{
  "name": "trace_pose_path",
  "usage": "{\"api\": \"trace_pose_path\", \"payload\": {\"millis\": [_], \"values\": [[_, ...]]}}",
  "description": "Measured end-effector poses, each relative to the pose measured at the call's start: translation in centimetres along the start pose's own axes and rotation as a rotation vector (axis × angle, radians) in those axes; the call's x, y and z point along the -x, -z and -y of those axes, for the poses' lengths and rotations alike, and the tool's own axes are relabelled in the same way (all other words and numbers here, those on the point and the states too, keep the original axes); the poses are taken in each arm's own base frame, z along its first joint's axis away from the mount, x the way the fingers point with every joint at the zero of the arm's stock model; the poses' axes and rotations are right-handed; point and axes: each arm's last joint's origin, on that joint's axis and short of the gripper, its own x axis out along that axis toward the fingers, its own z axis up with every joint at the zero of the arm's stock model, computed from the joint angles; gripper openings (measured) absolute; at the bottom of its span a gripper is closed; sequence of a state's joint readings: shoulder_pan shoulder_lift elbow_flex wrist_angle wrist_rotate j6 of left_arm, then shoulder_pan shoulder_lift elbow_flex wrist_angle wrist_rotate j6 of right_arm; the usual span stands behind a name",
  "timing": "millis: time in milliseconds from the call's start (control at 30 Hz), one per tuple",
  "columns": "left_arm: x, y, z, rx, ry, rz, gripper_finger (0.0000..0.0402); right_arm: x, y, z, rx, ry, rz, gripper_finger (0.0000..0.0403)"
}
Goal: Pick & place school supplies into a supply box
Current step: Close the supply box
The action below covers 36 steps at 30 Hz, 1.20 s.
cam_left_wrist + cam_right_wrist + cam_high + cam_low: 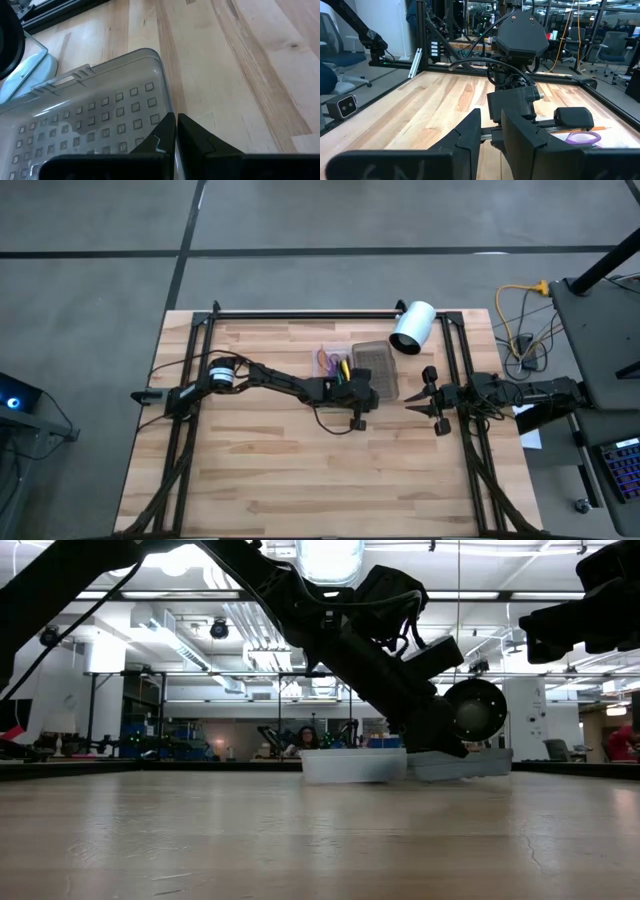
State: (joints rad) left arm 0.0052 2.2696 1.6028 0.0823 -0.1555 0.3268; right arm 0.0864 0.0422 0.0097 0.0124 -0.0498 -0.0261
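The supply box's whitish tray (pixel 335 360) stands mid-table with the school supplies in it: purple scissors (pixel 325 359) and a yellow pencil (pixel 346 367). The right wrist view also shows the scissors' handle (pixel 582 137). The grey ribbed lid (pixel 378 366) lies open on the tray's right side. My left gripper (pixel 366 393) reaches in from the table's left and is shut at the lid's near edge. My right gripper (pixel 410 402) waits at the table's right side, open, with nothing between its fingers (pixel 470 132). My left gripper (pixel 176 131) pinches the lid's near edge (pixel 168 111) between its two fingers, a little way back from the rounded corner (pixel 154 56). The fingers slant down from the table's left and lie along that edge. In the low view the lid (pixel 462 762) sits slightly tilted beside the tray (pixel 352 766).
A white cylinder (pixel 412 328) lies on its side at the back right, just beyond the lid. Black frame rails (pixel 300 313) run along the table's far edge and both sides. Bare wood (pixel 300 470) spreads over the near half of the table.
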Motion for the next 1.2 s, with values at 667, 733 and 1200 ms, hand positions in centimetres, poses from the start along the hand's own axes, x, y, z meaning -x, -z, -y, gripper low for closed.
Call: {"api": "trace_pose_path", "payload": {"millis": [667,733,1200], "values": [[0.7,-0.9,3.3,-0.041,0.006,0.007,0.0000,0.0,0.0,0.0,0.000,0.000,0.001,0.0068],[0.9,-0.9,3.6,-0.048,0.007,-0.009,0.0000,0.0,0.0,0.0,0.000,0.000,0.001,0.0068],[3.2,-0.2,3.6,-0.026,-0.005,-0.025,0.0000,0.0,0.0,0.0,0.057,0.001,0.001,0.0068]]}}
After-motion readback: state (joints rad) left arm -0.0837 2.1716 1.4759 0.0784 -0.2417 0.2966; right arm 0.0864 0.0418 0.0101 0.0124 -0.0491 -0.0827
